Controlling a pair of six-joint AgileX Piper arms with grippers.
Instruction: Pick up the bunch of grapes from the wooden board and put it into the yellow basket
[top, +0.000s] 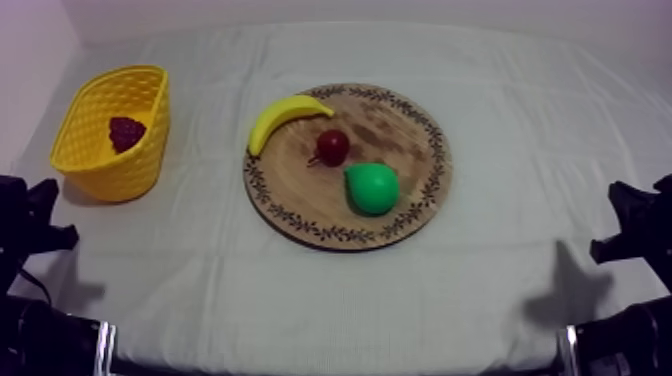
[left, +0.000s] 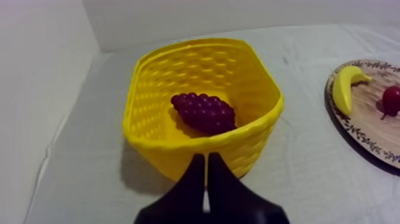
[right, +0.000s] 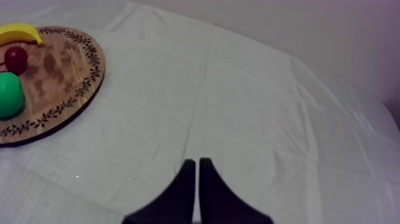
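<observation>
Left wrist view puts the bunch of grapes (left: 203, 112) on the floor of the yellow basket (left: 256, 137), lying on its side within the walls and touched by no gripper. The basket stands on the grey-white cloth (top: 520, 250) at my left side, well apart from the round wooden board (top: 400, 128). My left gripper (left: 206, 156) sits just outside the basket's near wall, its two black fingers pressed together into a narrow wedge with nothing between them. On the board lie a banana (top: 285, 114) at the edge nearest the basket, a small red fruit (top: 333, 146) just beside it, and a green pear (top: 372, 188) near the red fruit; those three are all the fruit on it. My right gripper (right: 197, 161) rests over bare cloth on the side away from the basket, apart from the board, its fingers likewise closed on nothing. Judged from how things lie, the placing step is done and the task looks complete: the grapes are off the board, in the basket and released. The next move, as I judge it, calls for no further grasp, only that both arms keep to their sides so that nothing knocks the basket or the fruit on the board.
</observation>
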